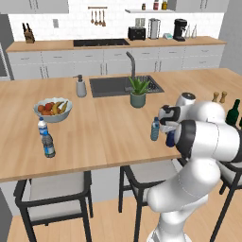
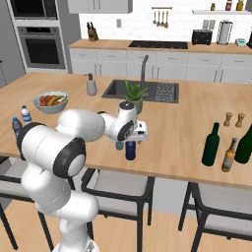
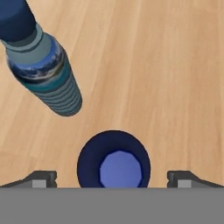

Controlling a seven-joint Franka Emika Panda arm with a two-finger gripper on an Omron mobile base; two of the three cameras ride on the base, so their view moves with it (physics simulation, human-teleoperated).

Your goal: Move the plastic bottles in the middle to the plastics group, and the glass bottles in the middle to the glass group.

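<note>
Your gripper [image 3: 113, 178] hangs open over the navy bottle [image 3: 113, 165] on the wooden island counter [image 1: 113, 137]; white kitchen cabinets [image 1: 94, 61] behind, no writing legible.

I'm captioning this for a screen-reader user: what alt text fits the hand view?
Seen from straight above, a squat navy bottle stands between the open end effector fingertips on a wooden counter. A slim pale-blue water bottle with a blue cap stands beside it, toward the upper left of the picture.
</note>
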